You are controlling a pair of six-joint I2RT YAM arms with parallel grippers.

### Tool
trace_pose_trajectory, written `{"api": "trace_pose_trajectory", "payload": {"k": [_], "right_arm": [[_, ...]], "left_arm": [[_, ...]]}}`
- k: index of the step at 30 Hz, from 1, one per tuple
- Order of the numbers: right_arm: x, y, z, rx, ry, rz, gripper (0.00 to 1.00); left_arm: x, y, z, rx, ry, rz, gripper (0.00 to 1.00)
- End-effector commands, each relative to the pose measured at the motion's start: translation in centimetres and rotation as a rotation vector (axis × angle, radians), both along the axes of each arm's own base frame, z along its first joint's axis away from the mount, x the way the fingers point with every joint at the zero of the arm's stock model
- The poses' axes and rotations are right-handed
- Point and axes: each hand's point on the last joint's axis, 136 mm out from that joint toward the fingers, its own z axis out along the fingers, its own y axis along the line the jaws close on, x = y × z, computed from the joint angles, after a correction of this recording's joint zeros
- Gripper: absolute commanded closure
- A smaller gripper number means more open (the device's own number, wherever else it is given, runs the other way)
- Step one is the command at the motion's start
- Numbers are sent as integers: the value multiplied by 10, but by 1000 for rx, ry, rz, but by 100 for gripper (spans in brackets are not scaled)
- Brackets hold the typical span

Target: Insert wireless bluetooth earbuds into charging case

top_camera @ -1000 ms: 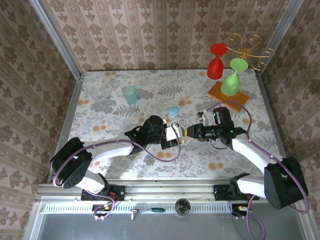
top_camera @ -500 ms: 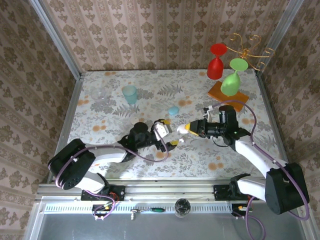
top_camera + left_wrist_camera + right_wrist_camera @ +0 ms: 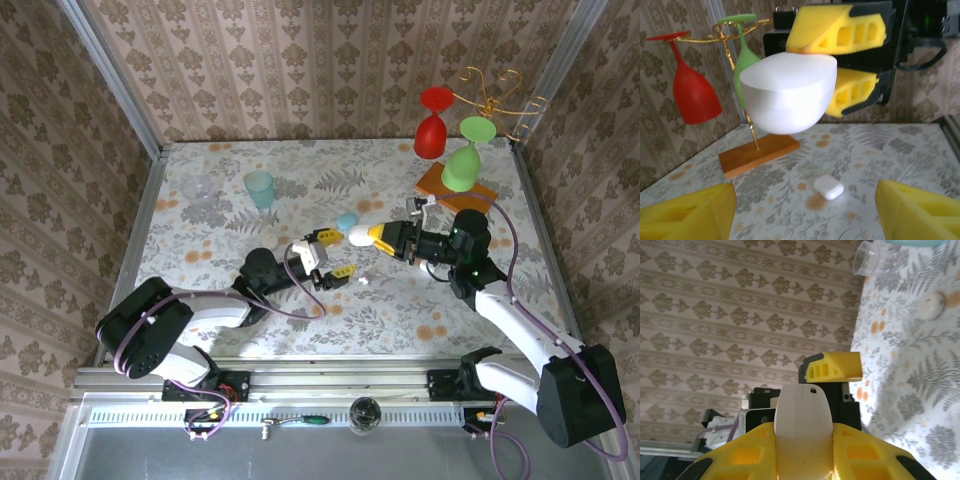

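White pebble-shaped plastic charging case [image 3: 787,95] stays clamped in our right tool [image 3: 372,237] above the floral bench [image 3: 400,310]; our left tool [image 3: 332,255] has backed off, spread and empty, while a tiny white earbud [image 3: 829,187] lies on the bench beneath the case, uninserted.

Case [image 3: 787,92] in my right pincer [image 3: 812,75]: white plastic, smooth, satin-matt. Pincer pads [image 3: 840,30]: yellow, matt, moulded hollows. Earbud [image 3: 829,187] on the tabletop [image 3: 900,150]: glossy white plastic. Tabletop itself: matt floral print. Far-right stand base [image 3: 759,154]: matt wood. Hanger [image 3: 725,37]: shiny gold wire.
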Motion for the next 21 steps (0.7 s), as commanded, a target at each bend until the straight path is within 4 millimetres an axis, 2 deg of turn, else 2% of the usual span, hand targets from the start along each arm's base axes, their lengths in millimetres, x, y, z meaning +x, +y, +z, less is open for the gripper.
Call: {"api": "trace_pose_trajectory", "payload": {"k": [1,7,21], "right_arm": [[-19,8,32,81,-44,71,89],[-30,14,44,119,-24,119,90],[-27,17,21,83,64,129,93]], "left_arm": [[-11,-6,42,-95,-71,-87,31],[-16,-8,54,-108,-131,-120,34],[-26,-10,66,-123,-138,-202,44]]}}
